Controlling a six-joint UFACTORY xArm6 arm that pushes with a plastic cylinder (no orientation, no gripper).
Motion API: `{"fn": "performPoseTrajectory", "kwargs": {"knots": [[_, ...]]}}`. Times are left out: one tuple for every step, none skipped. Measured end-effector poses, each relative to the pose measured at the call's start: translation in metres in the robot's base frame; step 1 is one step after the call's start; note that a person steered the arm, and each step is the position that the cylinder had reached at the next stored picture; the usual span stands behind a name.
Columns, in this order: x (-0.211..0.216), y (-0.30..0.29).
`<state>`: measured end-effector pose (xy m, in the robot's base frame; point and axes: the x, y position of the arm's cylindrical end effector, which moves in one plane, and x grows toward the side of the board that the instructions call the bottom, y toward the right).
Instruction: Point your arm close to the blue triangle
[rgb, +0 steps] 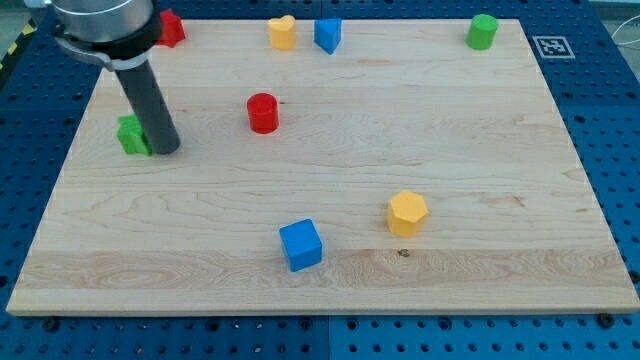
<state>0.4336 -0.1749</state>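
Camera view has my tip down on the wooden board near its left edge, in the upper left part. I carry no jaws, only a bare dark rod, holding nothing. The tip stands just beside a green block, on that block's right; whether they touch I cannot tell, as the rod hides part of it. A red cylinder lies to the right of the tip, somewhat toward the top edge. The blue triangle sits well apart from me at the top edge, near its middle, just right of a yellow block. So the target lies up and to the right of my tip, and I judge the straight line there passes close to the red cylinder.
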Motion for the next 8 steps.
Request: {"fn": "performPoseTrajectory", "kwargs": {"knots": [[-0.002,0.042],[-0.006,0.062],[-0.007,0.063],[0.005,0.077],[0.033,0.078],[0.036,0.078],[0.036,0.092],[0.036,0.147]]}}
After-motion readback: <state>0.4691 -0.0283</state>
